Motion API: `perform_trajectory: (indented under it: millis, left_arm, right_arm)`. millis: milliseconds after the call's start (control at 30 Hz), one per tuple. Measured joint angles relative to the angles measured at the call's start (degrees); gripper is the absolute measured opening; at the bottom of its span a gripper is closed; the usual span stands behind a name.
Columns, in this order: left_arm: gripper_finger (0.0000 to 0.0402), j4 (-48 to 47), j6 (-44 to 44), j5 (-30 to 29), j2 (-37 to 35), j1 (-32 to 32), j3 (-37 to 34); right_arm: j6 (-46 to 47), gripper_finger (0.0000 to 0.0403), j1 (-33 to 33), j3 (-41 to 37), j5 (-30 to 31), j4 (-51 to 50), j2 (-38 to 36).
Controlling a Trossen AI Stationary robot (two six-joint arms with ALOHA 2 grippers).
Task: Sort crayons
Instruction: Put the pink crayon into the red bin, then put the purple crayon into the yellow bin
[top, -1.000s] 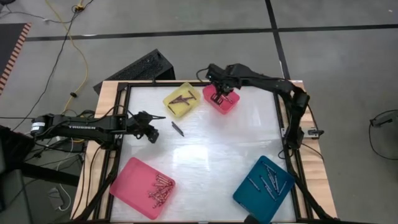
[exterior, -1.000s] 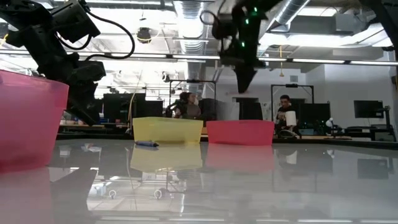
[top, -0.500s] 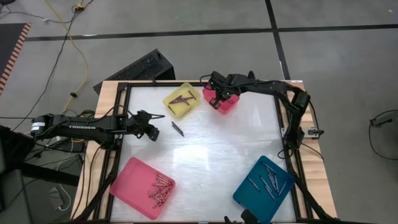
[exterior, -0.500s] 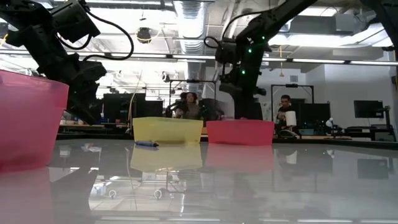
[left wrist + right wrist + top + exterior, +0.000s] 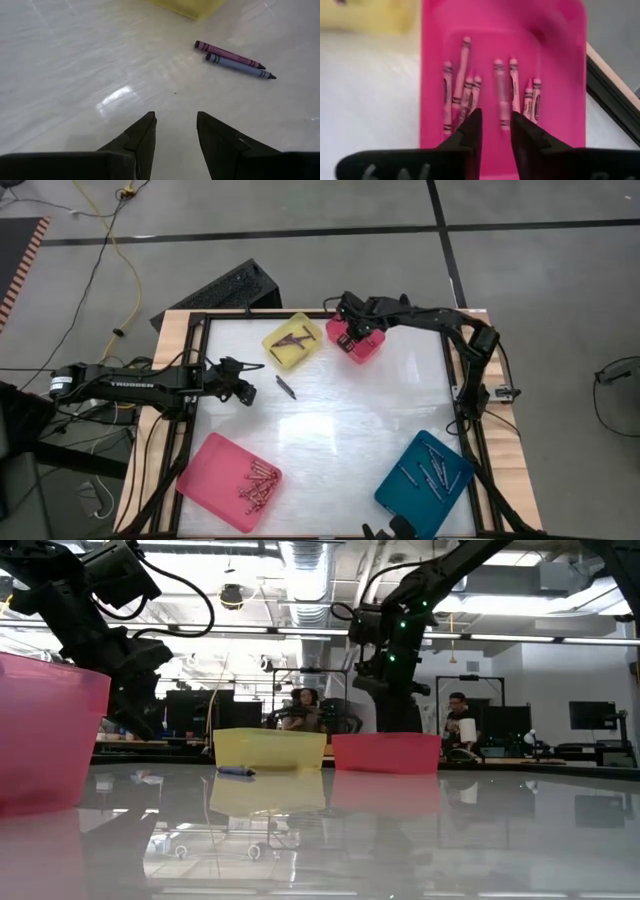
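- Overhead, the right gripper (image 5: 352,332) sits in the upper middle of the high view, low over the small pink tray (image 5: 366,351); its fingers (image 5: 470,131) stand a narrow gap apart and hold nothing.
- Seen from the right wrist, pink crayons (image 5: 496,90) lie on that tray's floor, roughly parallel, long axes running away from the camera, tips toward the tray's far wall.
- At the left middle of the high view, the left gripper (image 5: 243,391) hovers over the white counter (image 5: 330,430), fingers parted and empty.
- Just beside it toward the centre, two loose crayons (image 5: 285,386) lie on the counter near the yellow tray (image 5: 293,340); in the left wrist view they touch side by side, a magenta crayon (image 5: 229,54) and a bluish-grey crayon (image 5: 240,66), both slanting from upper left to lower right, points at the lower right.
- Dark crayons (image 5: 296,339) lie crossed in the yellow tray.
- Lower left, the large pink tray (image 5: 205,473) holds a heap of crayons (image 5: 257,481) at mixed angles.
- Lower right, the teal tray (image 5: 400,500) holds crayons (image 5: 432,470) lying mostly along the tray's long diagonal.
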Motion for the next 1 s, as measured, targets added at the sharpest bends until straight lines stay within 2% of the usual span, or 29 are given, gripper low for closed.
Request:
perform_trajectory:
  millis: [167, 300, 433, 633, 867, 1000]
  left_arm:
    - [0.0133, 0.0, -0.2, 0.2, 0.0, 0.0, 0.0]
    - [0.0133, 0.0, -0.2, 0.3, 0.0, 0.0, 0.0]
    - [0.0133, 0.0, -0.2, 0.5, 0.0, 0.0, 0.0]
    - [0.0133, 0.0, 1.9, 3.0, 0.0, 0.0, 0.0]
    - [0.0133, -0.3, 4.4, 3.3, 0.0, 0.0, 0.0]
    - [0.0133, -0.6, 5.8, 3.4, 0.0, 0.0, 0.0]
  right_arm:
    - [0.2, 0.0102, 2.3, 5.7, -6.7, 0.4, -0.4]
    - [0.2, 0.0102, 7.9, 11.0, -6.9, 1.5, -0.6]
    - [1.0, 0.0102, 14.7, 12.1, -2.0, 7.0, -0.3]
    - [2.7, 0.0102, 23.6, 12.1, 11.1, 13.8, 1.6]
    - [7.1, 0.0102, 27.8, 12.0, 14.6, 18.2, 7.2]
    - [9.6, 0.0102, 27.9, 12.0, 14.3, 19.7, 9.9]
